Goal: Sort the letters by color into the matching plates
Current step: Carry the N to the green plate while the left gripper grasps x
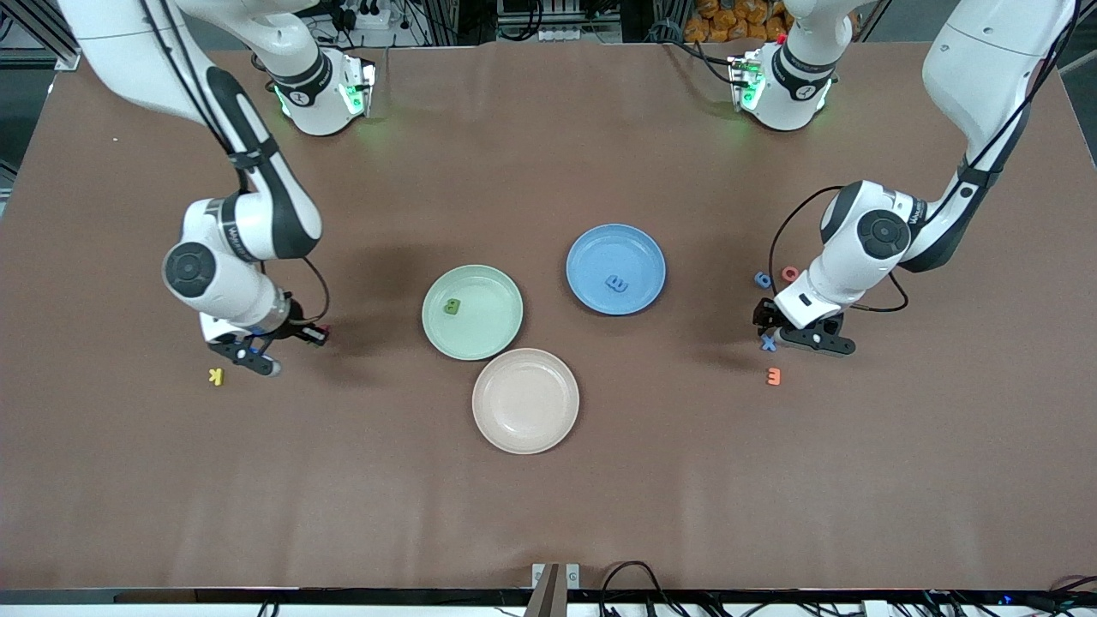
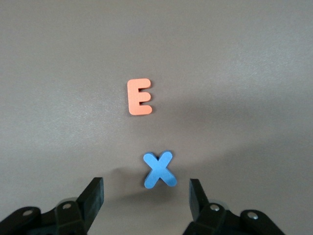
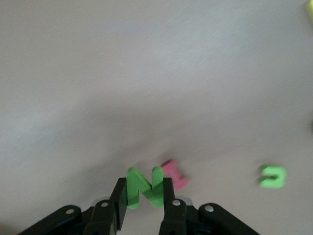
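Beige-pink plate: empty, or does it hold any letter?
Empty. The beige-pink plate shows only bare surface, while the green plate and blue plate each hold one letter.

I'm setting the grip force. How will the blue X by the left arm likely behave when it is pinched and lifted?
The blue X looks thick and foam-like, so it is probably light and slightly squashy. It lies flat between the left hand's open fingers, so it should not roll. Its angled arms may let it twist as the fingers close on it.
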